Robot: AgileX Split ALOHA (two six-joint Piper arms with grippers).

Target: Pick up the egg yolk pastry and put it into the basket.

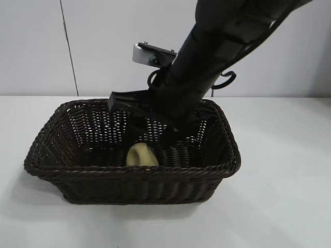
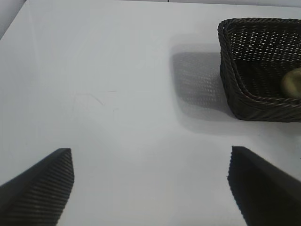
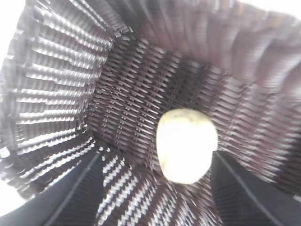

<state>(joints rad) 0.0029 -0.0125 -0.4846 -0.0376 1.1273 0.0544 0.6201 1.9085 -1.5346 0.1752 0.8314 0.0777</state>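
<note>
The pale yellow egg yolk pastry (image 1: pixel 142 155) lies on the floor of the dark brown wicker basket (image 1: pixel 129 173), close to its front wall. My right gripper (image 1: pixel 152 137) reaches down into the basket just above and behind the pastry. In the right wrist view that gripper (image 3: pixel 155 160) stands open, and the pastry (image 3: pixel 187 145) rests on the weave near one finger, with a wide gap to the other. Off to the basket's side, my left gripper (image 2: pixel 150 153) hangs open over bare table with nothing between its fingers. Its view shows a corner of the basket (image 2: pixel 225 61) with the pastry (image 2: pixel 292 84) inside.
The basket stands on a white table (image 1: pixel 289 170) with a pale wall behind. The basket's flaring walls (image 3: pixel 56 94) close around the right gripper on all sides. The right arm (image 1: pixel 217 46) slants down from the upper right.
</note>
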